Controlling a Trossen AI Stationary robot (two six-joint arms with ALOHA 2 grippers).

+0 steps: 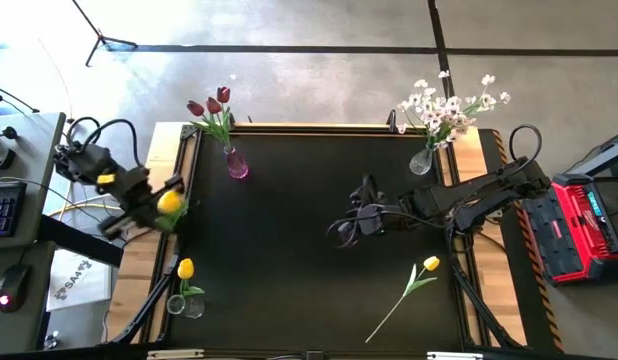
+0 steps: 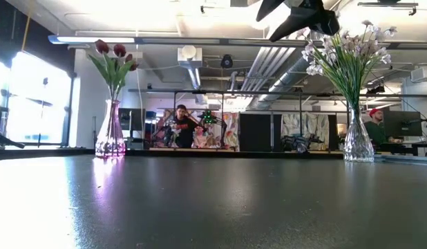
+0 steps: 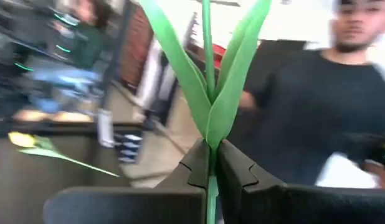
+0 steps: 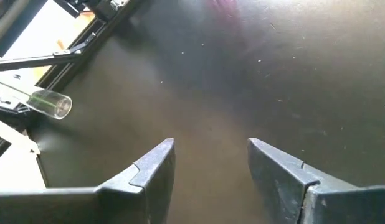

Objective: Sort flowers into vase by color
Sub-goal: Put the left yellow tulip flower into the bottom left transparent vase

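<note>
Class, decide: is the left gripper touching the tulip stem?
Touching. The left wrist view shows the left gripper shut on the green stem, which runs straight between its fingers.

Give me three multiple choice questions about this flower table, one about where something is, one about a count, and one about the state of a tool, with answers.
1. Where does the loose yellow tulip lie?
A. On the mat on the right arm's side
B. In the pink vase
C. Among the white blossoms

2. How many dark red tulips stand in the pink vase?
A. One
B. Three
C. Five

3. What is the left tool doing?
A. Standing open over the mat
B. Shut on a green stem
C. Shut on a vase

Answers:
1 A, the high view shows it flat on the black mat near the right arm.
2 B, three dark heads show in the high and low views.
3 B, the left wrist view shows the fingers pinched on the held tulip's stem; the right tool stands open.
</note>
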